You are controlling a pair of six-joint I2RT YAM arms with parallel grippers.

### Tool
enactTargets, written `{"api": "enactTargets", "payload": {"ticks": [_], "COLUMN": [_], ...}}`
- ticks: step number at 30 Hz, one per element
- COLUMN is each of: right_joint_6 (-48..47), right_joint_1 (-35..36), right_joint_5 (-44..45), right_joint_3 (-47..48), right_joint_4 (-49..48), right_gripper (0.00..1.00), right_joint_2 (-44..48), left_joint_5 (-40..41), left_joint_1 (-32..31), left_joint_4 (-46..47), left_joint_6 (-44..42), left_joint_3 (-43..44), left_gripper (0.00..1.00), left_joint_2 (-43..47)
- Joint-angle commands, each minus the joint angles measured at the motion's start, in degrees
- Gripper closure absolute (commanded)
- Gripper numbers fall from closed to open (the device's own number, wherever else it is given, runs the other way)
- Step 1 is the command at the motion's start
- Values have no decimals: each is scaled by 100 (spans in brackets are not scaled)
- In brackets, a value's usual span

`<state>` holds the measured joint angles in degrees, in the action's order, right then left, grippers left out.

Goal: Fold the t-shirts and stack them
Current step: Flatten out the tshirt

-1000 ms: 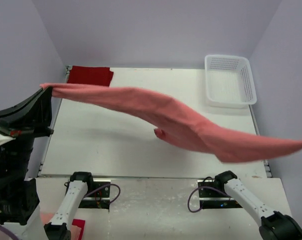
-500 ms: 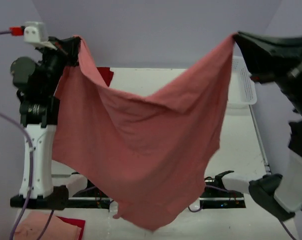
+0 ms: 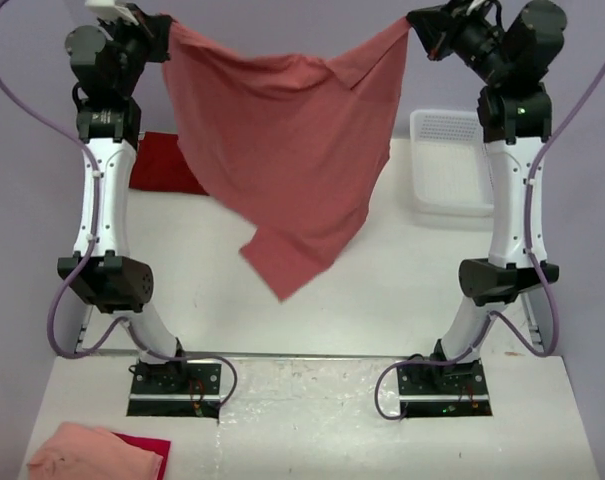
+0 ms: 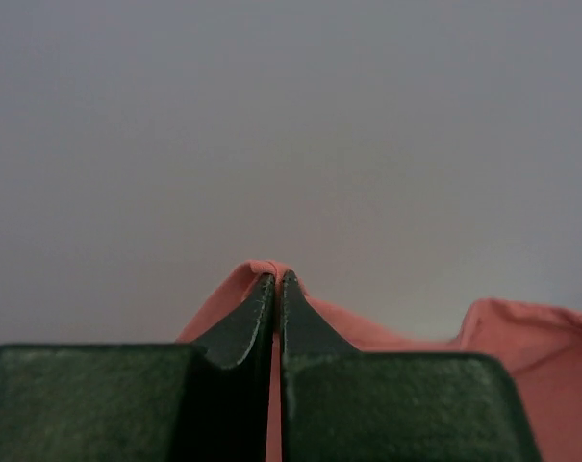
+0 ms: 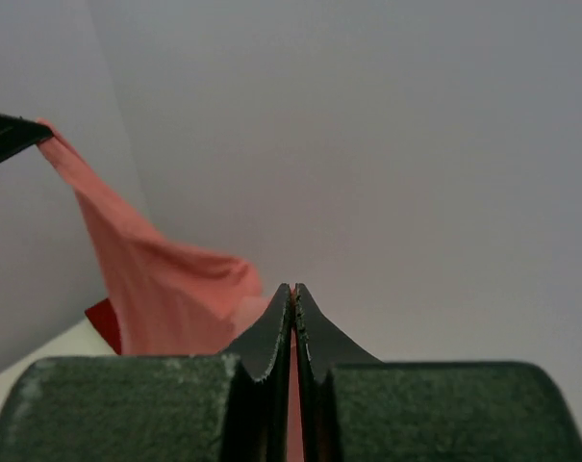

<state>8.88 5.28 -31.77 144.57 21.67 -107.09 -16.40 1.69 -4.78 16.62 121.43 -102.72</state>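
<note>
Jaws on both sides were pinched shut on the salmon shirt [image 3: 282,140]: my left gripper [image 3: 164,28] held one top corner and my right gripper [image 3: 414,28] the other. I had both arms raised high, with the shirt hanging spread between them and its lower tip dangling over the table [image 3: 382,290]. The crimson shirt [image 3: 160,165] lay at the far left of the table and the basket [image 3: 452,165] at the far right. A peach cloth [image 3: 92,455] lay near left.

Two t-shirts: one salmon t-shirt [image 3: 282,150] and one crimson t-shirt [image 3: 162,165]. Two robot arms: the left arm [image 3: 102,200] and the right arm [image 3: 512,200]. One white mesh basket [image 3: 447,165]. One peach-pink cloth [image 3: 92,458]. One dark red cloth [image 3: 148,444]. One table [image 3: 382,300].
</note>
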Motion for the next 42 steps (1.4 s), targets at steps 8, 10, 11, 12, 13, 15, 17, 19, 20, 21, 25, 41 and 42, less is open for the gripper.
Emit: {"api": "enactTargets", "payload": {"ticks": [8, 10, 11, 12, 13, 15, 17, 19, 20, 21, 25, 41, 42], "right_joint_6": [482, 797, 973, 1175, 1377, 1921, 2117, 2457, 2495, 2617, 3277, 3558, 3567], "right_joint_1": [-211, -176, -28, 95, 244, 640, 1086, 1387, 1675, 1817, 2091, 2188, 2197], "right_joint_5": [-224, -189, -154, -6, 517, 978, 1794, 2645, 2841, 3339, 3810, 3897, 3950], "right_joint_3": [-998, -2606, -3523, -4298, -5541, -6595, -7730, -8432, -8680, -8866, -9464, -10116, -10081], "right_joint_4": [299, 452, 0, -170, -224, -286, 80, 529, 723, 916, 1717, 2561, 2605], "right_gripper": [100, 100, 100, 100, 100, 100, 100, 100, 100, 100, 100, 100, 100], "right_joint_2": [1779, 2285, 2602, 2936, 3496, 3983, 4555, 4958, 5239, 5834, 6945, 7879, 7844], "left_joint_5": [-258, -153, -196, -214, -223, -502, -198, 187, 460, 724, 1096, 1297, 1367], "left_joint_1": [331, 314, 323, 323, 314, 305, 261, 261, 253, 279, 288, 288, 288], "left_joint_4": [534, 216, 75, 30, 21, -58, -687, -1268, -1593, -1936, -2677, -3803, -3803], "left_joint_6": [69, 226, 445, 621, 814, 1105, 1019, 739, 668, 493, 561, 1730, 1739], "left_joint_3": [-1593, -2660, -3059, -3455, -4277, -5289, -5698, -6051, -6174, -6479, -7053, -7800, -7836], "left_gripper": [100, 100, 100, 100, 100, 100, 100, 100, 100, 100, 100, 100, 100], "left_joint_2": [1825, 2026, 2088, 2141, 2246, 2343, 2423, 2676, 2835, 3019, 4177, 5684, 5675]}}
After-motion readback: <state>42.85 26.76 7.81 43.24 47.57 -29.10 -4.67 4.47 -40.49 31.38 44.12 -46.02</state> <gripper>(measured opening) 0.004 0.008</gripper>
